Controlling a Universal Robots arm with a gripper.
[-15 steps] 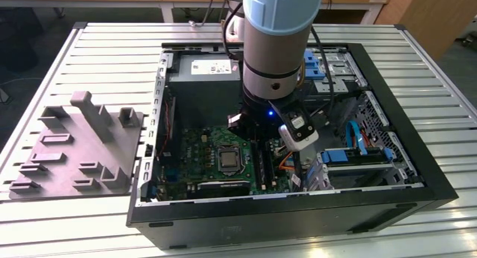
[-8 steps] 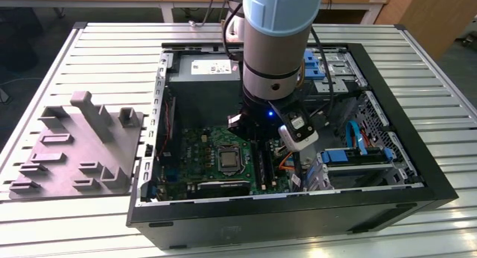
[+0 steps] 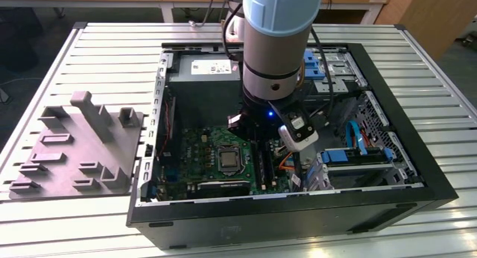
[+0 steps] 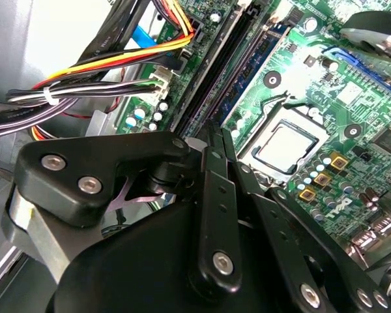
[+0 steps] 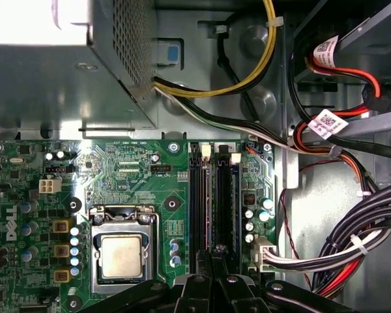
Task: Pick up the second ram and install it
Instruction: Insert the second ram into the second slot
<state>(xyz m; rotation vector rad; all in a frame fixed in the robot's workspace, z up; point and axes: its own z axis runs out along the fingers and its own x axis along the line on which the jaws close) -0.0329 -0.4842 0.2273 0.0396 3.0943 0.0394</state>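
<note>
Open computer case [image 3: 298, 216] on slatted table [image 3: 421, 62], grey fixture plate [image 3: 78, 157] beside it.

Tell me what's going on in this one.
The robot arm reaches down into an open computer case. Its gripper is low over the black memory slots on the motherboard, beside the processor socket. Whether it holds the second ram cannot be told. A grey fixture lies outside the case, on the exterior view's left.
</note>
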